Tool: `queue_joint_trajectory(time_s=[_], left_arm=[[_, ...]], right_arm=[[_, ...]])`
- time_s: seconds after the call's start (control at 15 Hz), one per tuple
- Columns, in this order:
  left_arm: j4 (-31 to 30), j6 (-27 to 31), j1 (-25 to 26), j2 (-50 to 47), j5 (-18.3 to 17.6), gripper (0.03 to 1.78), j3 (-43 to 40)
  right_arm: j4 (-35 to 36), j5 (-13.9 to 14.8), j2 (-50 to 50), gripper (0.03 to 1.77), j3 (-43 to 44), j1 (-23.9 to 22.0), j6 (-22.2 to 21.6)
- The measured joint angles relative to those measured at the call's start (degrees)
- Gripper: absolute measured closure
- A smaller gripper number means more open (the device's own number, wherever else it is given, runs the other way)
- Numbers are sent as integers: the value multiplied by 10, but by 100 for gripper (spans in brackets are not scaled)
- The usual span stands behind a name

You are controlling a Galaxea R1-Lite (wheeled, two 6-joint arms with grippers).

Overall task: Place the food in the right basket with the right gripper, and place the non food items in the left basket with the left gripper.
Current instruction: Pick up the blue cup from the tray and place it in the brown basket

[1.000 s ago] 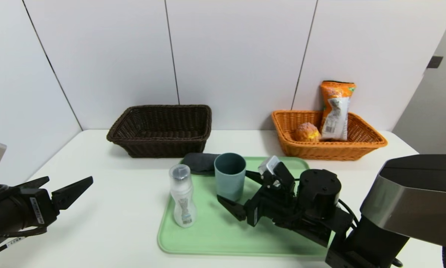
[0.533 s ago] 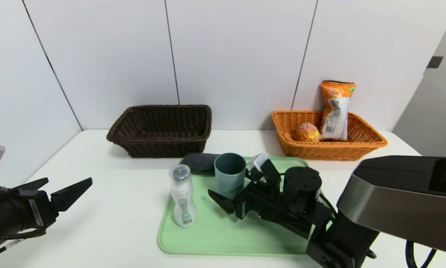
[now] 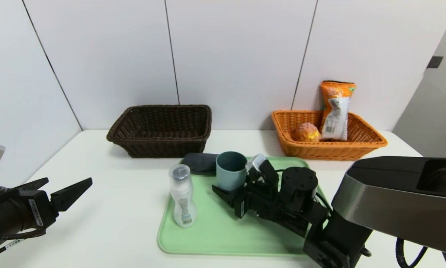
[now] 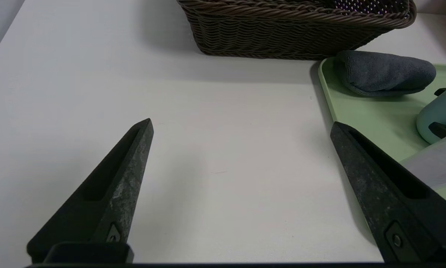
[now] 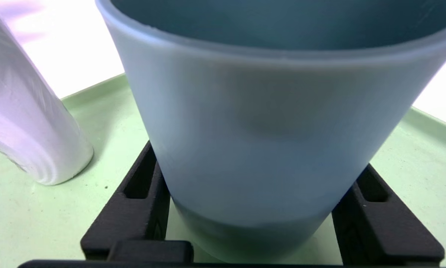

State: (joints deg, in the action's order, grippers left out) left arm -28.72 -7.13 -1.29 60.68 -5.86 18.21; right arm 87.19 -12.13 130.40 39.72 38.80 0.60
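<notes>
The teal-blue cup stands on the green tray, and my right gripper is shut on its lower part, one finger on each side. The white bottle stands just to the cup's left. The rolled dark grey cloth lies at the tray's far left corner. The bun and orange snack packet rest in the orange-tan right basket. The dark brown left basket holds nothing. My left gripper hovers open over bare table, left of the tray.
Both baskets stand against the back wall of the white table. The right arm's large body reaches over the tray's right side. Bare table lies between the left gripper and the tray.
My right gripper moved left and forward onto the cup, and its fingers closed in on the base. The cup shifted slightly. The left arm stayed put.
</notes>
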Motion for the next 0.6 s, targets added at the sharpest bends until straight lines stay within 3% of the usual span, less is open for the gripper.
queue_joint_trajectory(time_s=[0.6], left_arm=[[0,1,0,0,-1,12,0]], right_arm=[[-1,-1,-76,66,-38,4,7]])
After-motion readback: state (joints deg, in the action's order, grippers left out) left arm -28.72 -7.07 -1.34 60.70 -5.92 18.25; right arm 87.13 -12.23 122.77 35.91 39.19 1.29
